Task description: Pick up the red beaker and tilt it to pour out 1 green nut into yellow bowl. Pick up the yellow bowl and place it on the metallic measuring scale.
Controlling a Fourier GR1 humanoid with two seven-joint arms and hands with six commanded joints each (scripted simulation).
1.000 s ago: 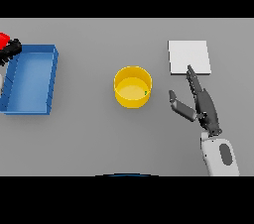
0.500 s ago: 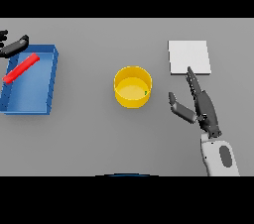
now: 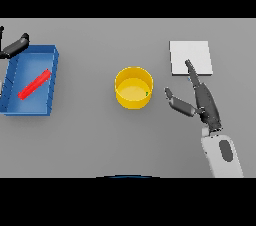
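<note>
One yellow bowl [image 3: 133,88] sits left of right robot hand [image 3: 202,102].

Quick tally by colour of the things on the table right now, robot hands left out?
Red: 1, the beaker lying in the tray
Blue: 1, the tray
Yellow: 1, the bowl
Green: 1, the nut inside the bowl
White: 1, the scale
Total: 5
</note>
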